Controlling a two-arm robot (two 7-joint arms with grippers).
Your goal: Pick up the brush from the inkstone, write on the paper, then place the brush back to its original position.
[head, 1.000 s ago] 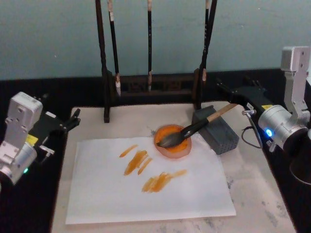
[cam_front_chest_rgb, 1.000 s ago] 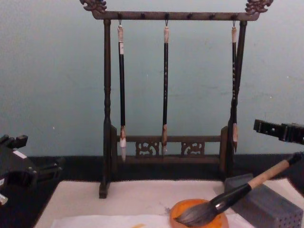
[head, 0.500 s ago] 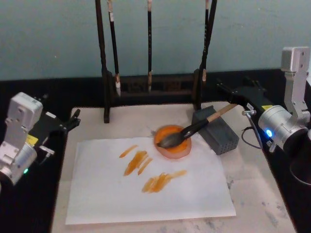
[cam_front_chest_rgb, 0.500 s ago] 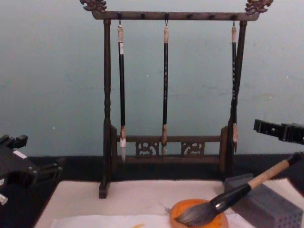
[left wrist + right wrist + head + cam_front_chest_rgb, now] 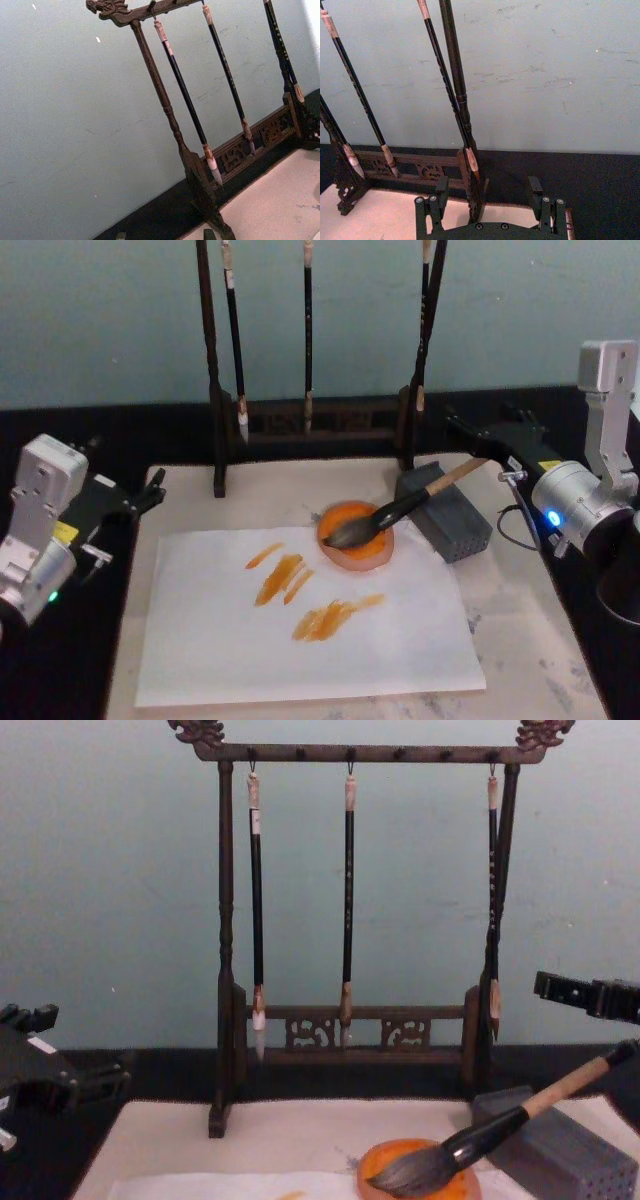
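The brush lies tilted, its dark bristles resting in the orange inkstone and its tan handle propped on a grey block. From the chest, the brush slopes up to the right out of the inkstone. The white paper carries several orange strokes left of the dish. My right gripper hovers open behind the block, close to the handle's end, with nothing between its fingers. At the mat's left edge my left gripper is open and empty.
A dark wooden brush stand with three thin hanging brushes lines the back of the pale mat. Dark table borders the mat on both sides. A cable loops by the right arm.
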